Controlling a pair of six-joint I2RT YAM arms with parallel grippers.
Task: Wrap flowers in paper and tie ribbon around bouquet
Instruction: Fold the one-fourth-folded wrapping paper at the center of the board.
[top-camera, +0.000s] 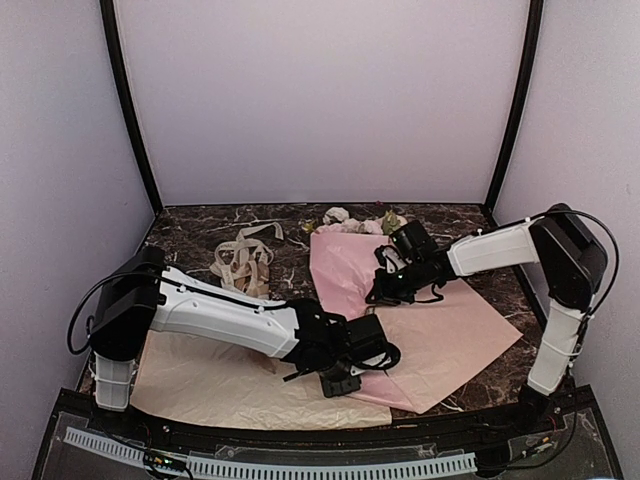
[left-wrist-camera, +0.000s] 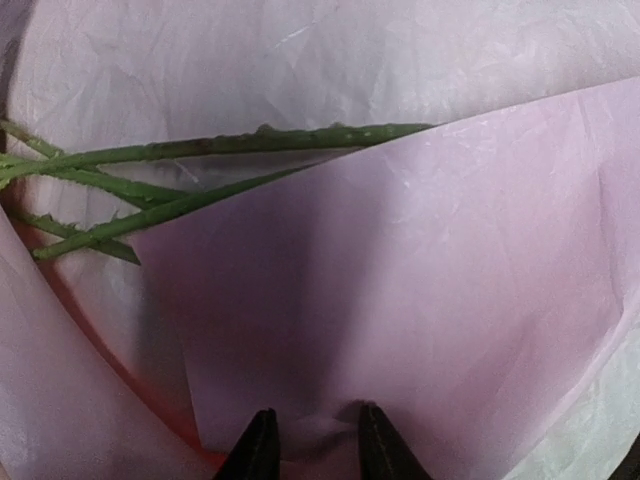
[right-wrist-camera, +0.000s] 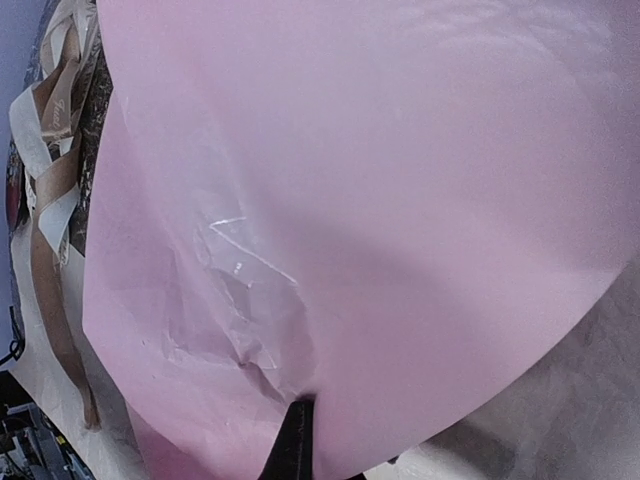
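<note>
The pink paper (top-camera: 455, 335) lies spread across the middle and right of the table, with one side folded over the flowers. Pink and cream flower heads (top-camera: 345, 218) stick out at its far end. In the left wrist view green stems (left-wrist-camera: 230, 145) run under the folded flap (left-wrist-camera: 420, 270). My left gripper (top-camera: 385, 355) (left-wrist-camera: 318, 440) is at the near fold, its jaws slightly apart with a pucker of paper between the tips. My right gripper (top-camera: 378, 292) (right-wrist-camera: 298, 430) is shut on the paper's folded edge (right-wrist-camera: 350, 200). The tan ribbon (right-wrist-camera: 58, 330) lies to the left.
A cream-beige sheet (top-camera: 200, 385) lies under my left arm at the near left. A tangle of pale and tan ribbon (top-camera: 243, 262) sits on the dark marble table (top-camera: 190, 235) at the far left. Walls enclose the table on three sides.
</note>
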